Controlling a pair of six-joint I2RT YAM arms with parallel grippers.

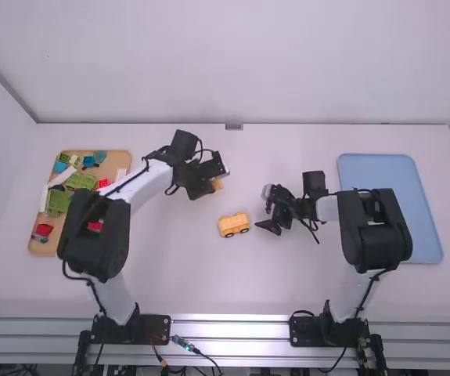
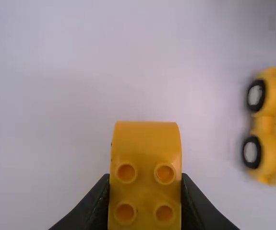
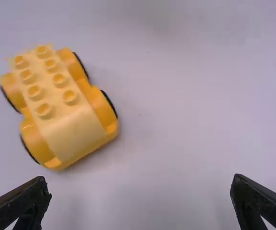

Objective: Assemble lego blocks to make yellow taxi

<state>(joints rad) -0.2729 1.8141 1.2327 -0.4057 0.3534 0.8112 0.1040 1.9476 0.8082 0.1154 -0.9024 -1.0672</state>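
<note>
With the right hand (image 3: 140,181) spread, the base (image 3: 66,115) may roll if the left hand (image 2: 145,179) presses its pinched block (image 2: 145,153) down crookedly.

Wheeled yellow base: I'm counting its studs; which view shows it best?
The right wrist view: the wheeled yellow base is whole, studs distinct. High view: whole but small. Left wrist view: one wheeled side, cut off at the edge.

From above and behind the near edge of the table (image 1: 287,282), my high camera looks forward and down, farthest off. My two wrist cameras face down, close over its middle, and all three views share the yellow wheeled block (image 1: 233,225).
</note>
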